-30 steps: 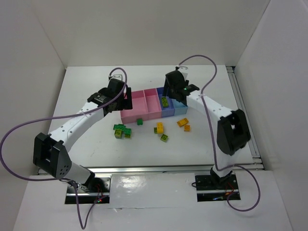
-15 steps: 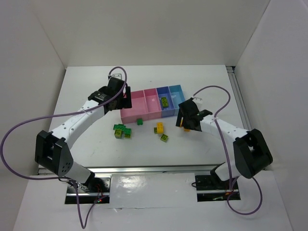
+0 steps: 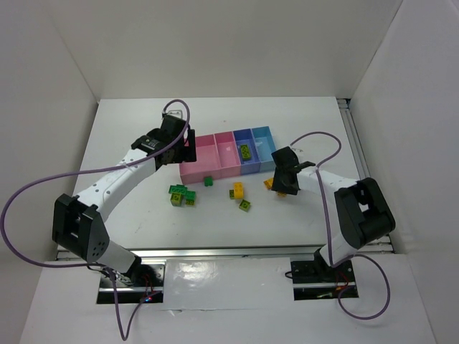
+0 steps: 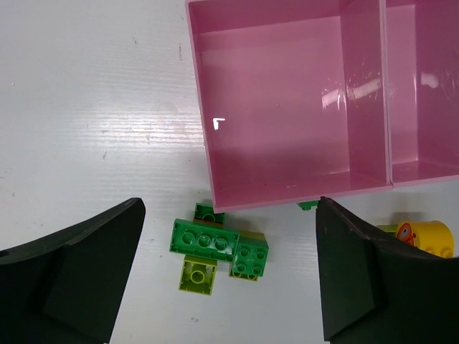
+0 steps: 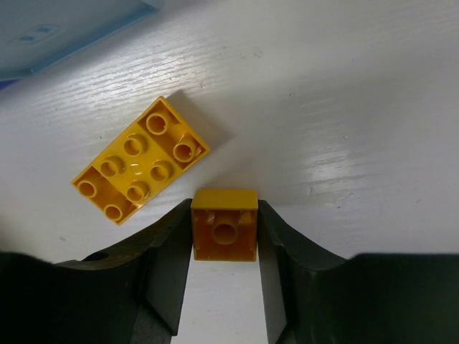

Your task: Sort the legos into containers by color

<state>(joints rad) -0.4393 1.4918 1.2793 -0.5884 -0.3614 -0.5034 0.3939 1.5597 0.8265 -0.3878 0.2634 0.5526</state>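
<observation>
The right gripper (image 5: 224, 221) has left the bins within the last second and come down in front of the paler blue bin (image 3: 265, 143). Its jaws, wider a moment ago, now pinch the small orange brick (image 5: 224, 240) on both flanks. That brick sits on the table (image 3: 308, 129), just beside the longer orange brick (image 5: 140, 170) and not touching it. A lime brick (image 3: 245, 151) lies in the darker blue bin (image 3: 242, 137) as it did a second ago, so that drop looks done. The orange pick is the step in hand, and the brick is not yet lifted. The left gripper (image 4: 229, 206) has not moved: its jaws are wide and empty over the near wall of the wide pink bin (image 4: 287, 107). There are four bins in a row: wide pink, narrow pink (image 3: 226, 150) and two blue, with only the darker blue holding anything. The bricks are two orange, one yellow (image 3: 237, 190) and at least four lime: one binned, at least one in the left cluster (image 4: 197, 274), one beside the yellow and one before the yellow (image 3: 245, 206). Dark green is probably four: a long one (image 4: 205, 240), a square one (image 4: 250, 259), a half-hidden piece behind them (image 4: 209, 212) and one before the bins (image 3: 208, 181).
</observation>
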